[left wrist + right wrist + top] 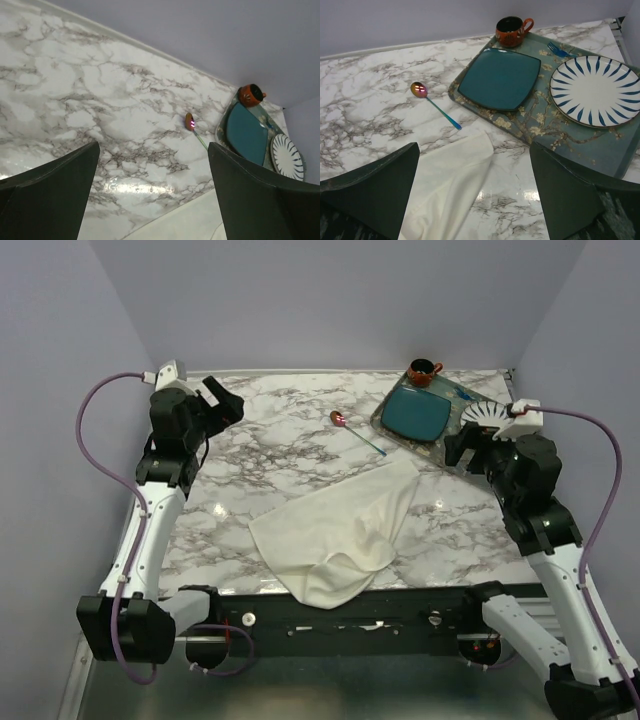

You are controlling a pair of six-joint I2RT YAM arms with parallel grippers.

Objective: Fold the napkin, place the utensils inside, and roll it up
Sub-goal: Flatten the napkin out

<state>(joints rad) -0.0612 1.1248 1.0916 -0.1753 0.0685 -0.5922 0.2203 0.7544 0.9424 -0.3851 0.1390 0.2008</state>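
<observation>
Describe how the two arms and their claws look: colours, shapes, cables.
Both arms, left arm and right arm, have white lower links and black joints and upper segments. A mauve cable loops along each to a white wrist block. The left claw and right claw have broad, dark, wedge-shaped fingers.

Wide-open table (260,440) from the centre out to nine and eleven o'clock, free passage there. At six o'clock the napkin (340,535) sprawls, draping over the near edge. The spoon (358,433) lies at twelve, with narrow bare strips beside it. The tray (545,122), carrying a teal plate (500,77), a striped plate (595,90) and a cup (423,371), blocks one to two o'clock.
</observation>
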